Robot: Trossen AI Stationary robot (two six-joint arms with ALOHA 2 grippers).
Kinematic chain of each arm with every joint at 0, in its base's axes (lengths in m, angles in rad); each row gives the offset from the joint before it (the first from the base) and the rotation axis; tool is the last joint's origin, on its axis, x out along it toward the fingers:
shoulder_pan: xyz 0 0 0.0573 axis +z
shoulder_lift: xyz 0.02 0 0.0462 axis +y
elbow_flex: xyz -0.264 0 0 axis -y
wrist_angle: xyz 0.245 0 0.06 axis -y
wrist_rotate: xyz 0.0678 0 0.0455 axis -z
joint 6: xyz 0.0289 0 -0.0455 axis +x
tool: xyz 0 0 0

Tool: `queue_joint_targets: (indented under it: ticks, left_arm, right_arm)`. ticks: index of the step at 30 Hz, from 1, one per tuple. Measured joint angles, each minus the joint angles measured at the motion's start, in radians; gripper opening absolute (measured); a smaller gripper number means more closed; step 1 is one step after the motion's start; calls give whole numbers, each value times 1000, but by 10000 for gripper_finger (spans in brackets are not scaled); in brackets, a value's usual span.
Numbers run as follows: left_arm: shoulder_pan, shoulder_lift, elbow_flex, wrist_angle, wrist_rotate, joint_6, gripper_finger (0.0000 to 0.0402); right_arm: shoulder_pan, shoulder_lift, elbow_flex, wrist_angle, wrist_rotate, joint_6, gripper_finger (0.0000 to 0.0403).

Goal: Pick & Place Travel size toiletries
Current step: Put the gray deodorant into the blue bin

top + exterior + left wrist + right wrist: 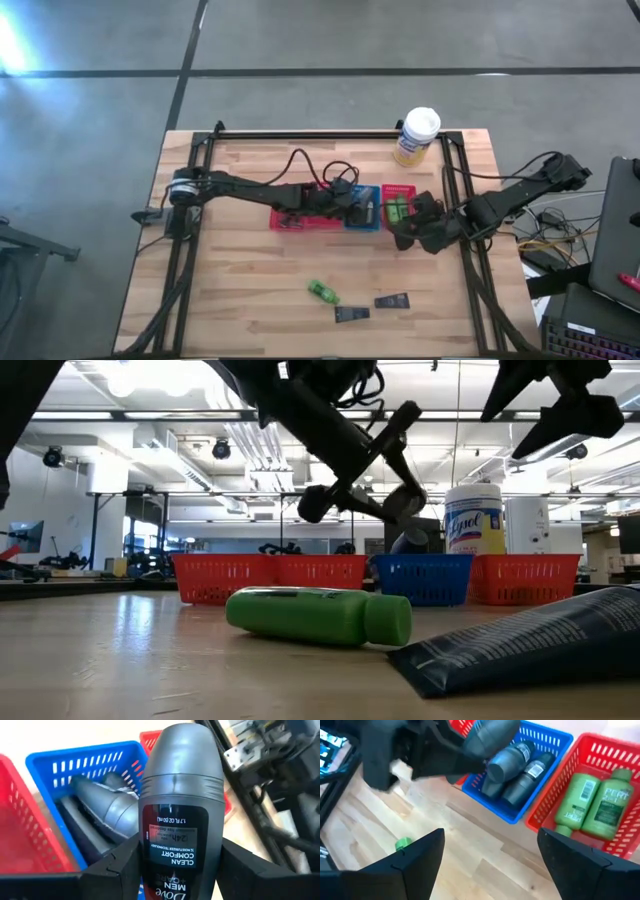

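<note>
My left gripper [352, 205] hangs over the blue basket [372, 222], shut on a grey-black roll-on bottle [175, 795]. Three more grey bottles [517, 765] lie in that basket. Two green bottles [595, 800] lie in the red basket [398, 190] to its right. My right gripper [490, 860] hovers open and empty at the near side of these baskets. Another green bottle [322, 291] and two dark sachets [351, 314] [391, 300] lie flat on the table near the front edge. My left gripper pinches the roll-on bottle's labelled body [150, 855] between its two fingers, one on each side. The fingers slant down from the table's left. The bottle's domed cap [182, 750] points away from the wrist. The bottle hangs clear above the blue basket.
A second red basket [292, 220] stands left of the blue one. A yellow canister with a white lid [417, 135] stands at the far right of the table. Black cables [315, 165] loop behind the baskets. Bare wood lies between the baskets and the front items.
</note>
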State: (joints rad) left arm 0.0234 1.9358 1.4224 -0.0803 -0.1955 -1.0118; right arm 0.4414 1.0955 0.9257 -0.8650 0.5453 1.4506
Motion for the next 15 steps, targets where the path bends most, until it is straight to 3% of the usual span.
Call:
queue_joint_targets:
  ticks: [5,8,12,15]
  left_arm:
    - [13,0,-5,132,42,-16,201]
    - [7,-3,11,155,110,76,201]
    - [-19,-5,13,151,111,290,201]
    - [-35,-5,11,153,111,312,201]
  right_arm:
    - [-1,21,-1,1,-6,-57,323]
    - [0,33,-2,13,-30,-94,324]
    - [-7,-2,-3,21,-27,-21,318]
    - [-12,-49,-3,50,17,28,306]
